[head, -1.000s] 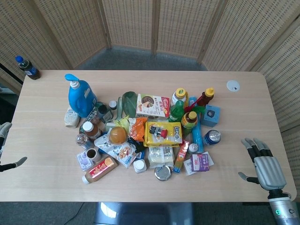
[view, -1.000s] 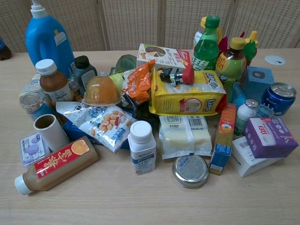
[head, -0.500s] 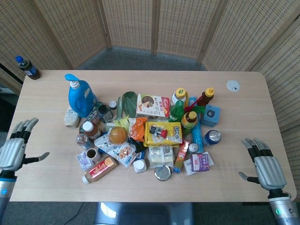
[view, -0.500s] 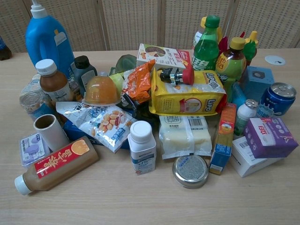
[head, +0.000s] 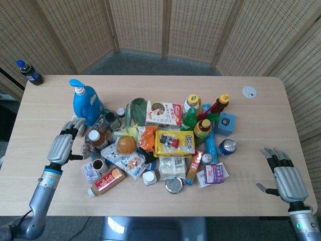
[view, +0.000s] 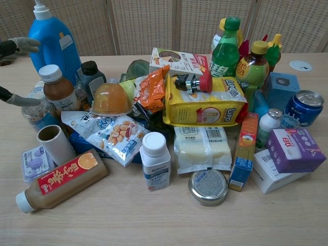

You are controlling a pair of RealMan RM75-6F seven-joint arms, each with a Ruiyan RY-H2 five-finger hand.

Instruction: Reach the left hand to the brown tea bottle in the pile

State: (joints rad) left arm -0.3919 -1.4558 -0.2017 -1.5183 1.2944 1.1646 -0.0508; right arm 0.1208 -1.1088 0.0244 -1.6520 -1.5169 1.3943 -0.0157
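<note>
The brown tea bottle (head: pixel 96 139) stands upright at the left edge of the pile on the counter (head: pixel 45 105), white cap up, just in front of the blue detergent jug (head: pixel 86 104) and beside a small dark bottle (head: pixel 111 120). In the chest view it is wedged close against an orange jelly cup (view: pixel 109 98), with a clear jar (view: pixel 35 111) on its other side.

The left hand (head: pixel 63 145) hovers just left of the bottle, fingers (head: pixel 76 125) spread and holding nothing — thumb tip close to the pile but apparently not touching. The right hand (head: pixel 285 176) rests open, empty, well apart at the far side.

The bottle looks full, so fairly heavy, stiff and smooth — likely slippery. A wrap around the labelled middle, below the cap, seems safest; crowding neighbours could topple.
</note>
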